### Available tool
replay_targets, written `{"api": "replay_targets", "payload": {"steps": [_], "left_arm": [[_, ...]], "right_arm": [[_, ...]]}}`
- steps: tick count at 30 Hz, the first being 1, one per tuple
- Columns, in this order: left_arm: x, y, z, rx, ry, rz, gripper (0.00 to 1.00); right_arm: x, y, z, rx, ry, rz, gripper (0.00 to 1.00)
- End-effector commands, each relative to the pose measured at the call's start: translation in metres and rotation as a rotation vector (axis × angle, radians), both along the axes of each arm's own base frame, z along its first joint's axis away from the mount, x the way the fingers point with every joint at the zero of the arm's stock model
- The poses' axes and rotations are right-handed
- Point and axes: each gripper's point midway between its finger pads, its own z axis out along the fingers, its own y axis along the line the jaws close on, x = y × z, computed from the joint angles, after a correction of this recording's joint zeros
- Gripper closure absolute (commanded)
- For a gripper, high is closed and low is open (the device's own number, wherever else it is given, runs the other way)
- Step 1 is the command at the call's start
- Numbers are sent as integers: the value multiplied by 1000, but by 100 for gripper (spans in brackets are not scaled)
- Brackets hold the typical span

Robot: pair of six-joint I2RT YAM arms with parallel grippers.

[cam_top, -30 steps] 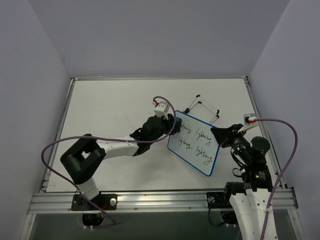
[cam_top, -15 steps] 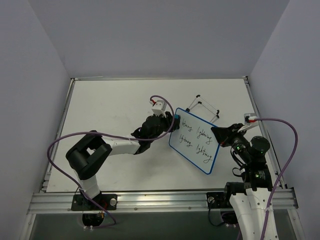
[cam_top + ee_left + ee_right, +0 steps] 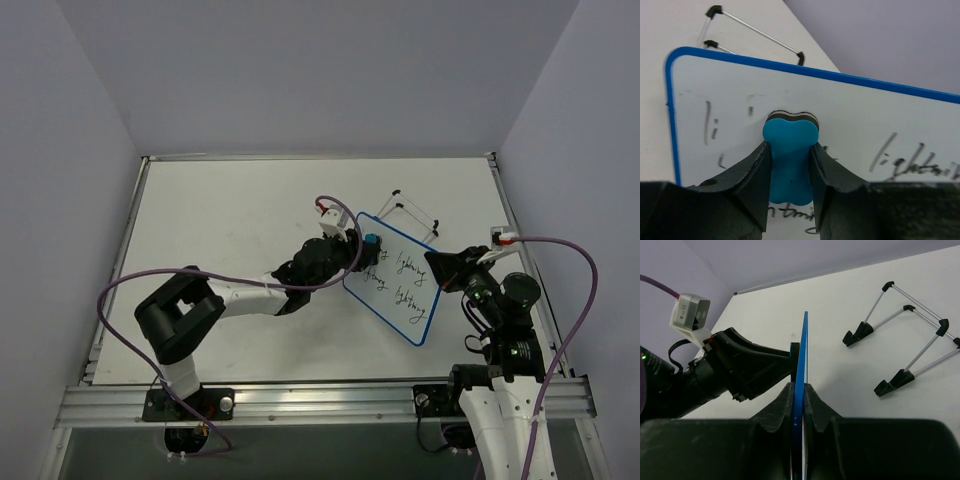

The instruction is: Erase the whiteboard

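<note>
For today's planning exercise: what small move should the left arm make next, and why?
Probably sweep the blue eraser across the whiteboard toward the right pincer: dark writing shows on that side, and that pincer grips the board's edge.

The whiteboard [image 3: 855, 107] is cut off at the right and bottom of the left wrist view, and the eraser [image 3: 790, 152] covers part of its writing [image 3: 902, 156]. The right wrist view shows only its thin edge, so the face is hidden. From the top the word "lightning" can be read more than once.
</note>
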Motion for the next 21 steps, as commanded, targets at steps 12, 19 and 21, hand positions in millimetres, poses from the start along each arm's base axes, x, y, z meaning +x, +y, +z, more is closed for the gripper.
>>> {"api": "replay_targets", "payload": {"steps": [12, 19, 21], "left_arm": [[-30, -19, 66, -92, -82, -37, 98], [27, 20, 19, -47, -18, 76, 98], [43, 30, 12, -31, -19, 108, 98]], "right_arm": [[-16, 29, 35, 74, -103, 171, 100], [-18, 32, 43, 80, -115, 188, 100], [-18, 32, 43, 76, -114, 193, 100]]}}
